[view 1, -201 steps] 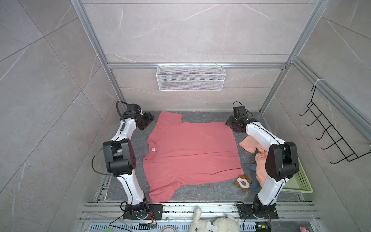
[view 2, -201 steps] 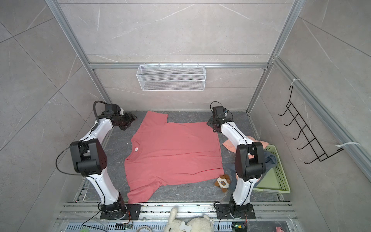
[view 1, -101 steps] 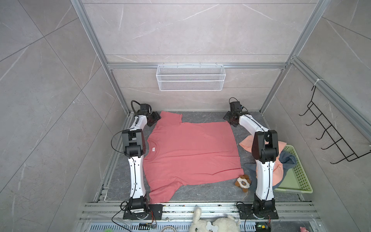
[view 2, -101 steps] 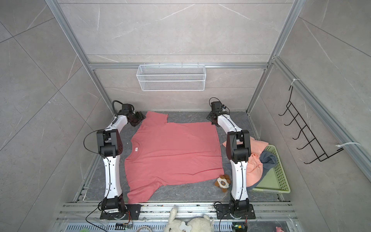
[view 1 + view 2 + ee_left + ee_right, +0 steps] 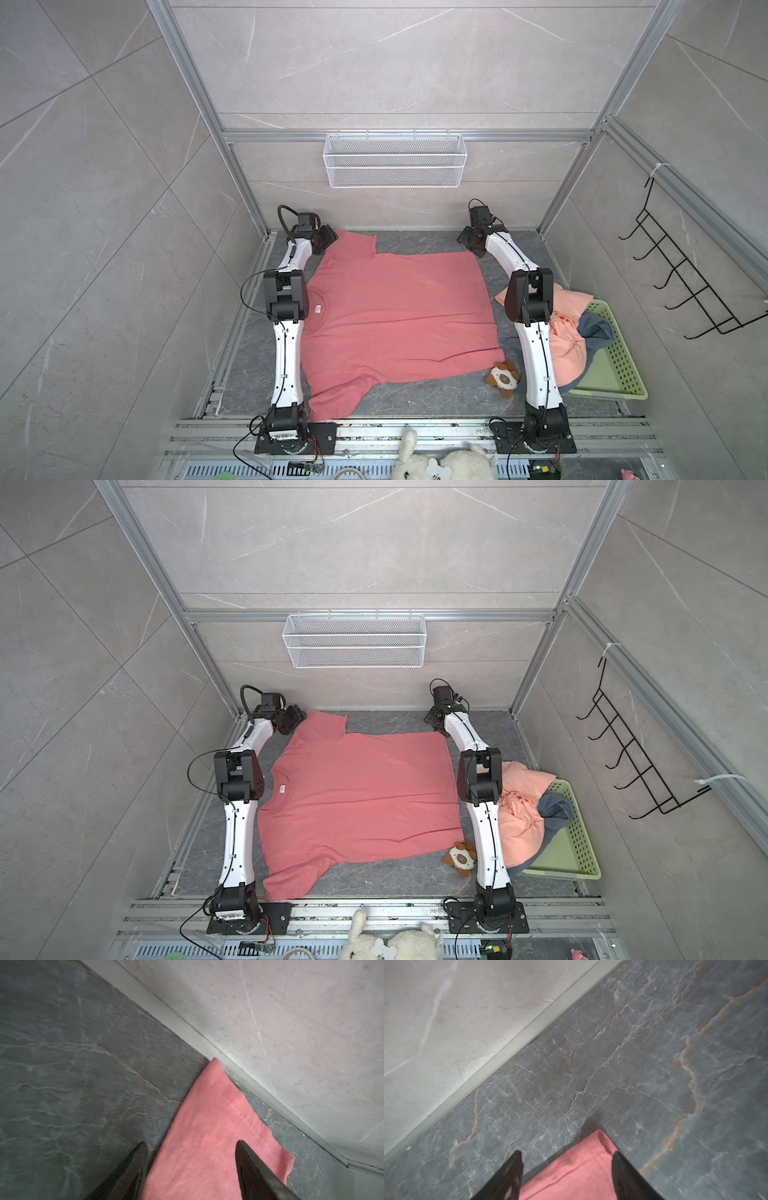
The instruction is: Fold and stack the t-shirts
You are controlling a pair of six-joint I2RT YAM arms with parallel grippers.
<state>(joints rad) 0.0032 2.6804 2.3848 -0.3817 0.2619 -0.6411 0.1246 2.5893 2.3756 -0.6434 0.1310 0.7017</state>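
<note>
Your left tool [image 5: 191, 1142] stands spread over the far sleeve of the red tee [image 5: 395, 316]. One finger hangs above the cloth and the other above bare table [image 5: 62, 1064], so the sleeve's edge runs between them. The sleeve's corner points ahead of the tool, toward the wall [image 5: 291, 1012]. It pinches nothing. Your right tool [image 5: 567, 1152] is spread as well, and the tee's far hem corner lies flat on the table between its fingers; whether they touch the cloth cannot be told. In both top views the rest of the tee lies flat behind both tools, between the two arms. The peach tee [image 5: 565, 353] and grey tee [image 5: 598, 330] lie heaped well behind the right tool, beside its arm, and spill over the basket [image 5: 619, 361].
</note>
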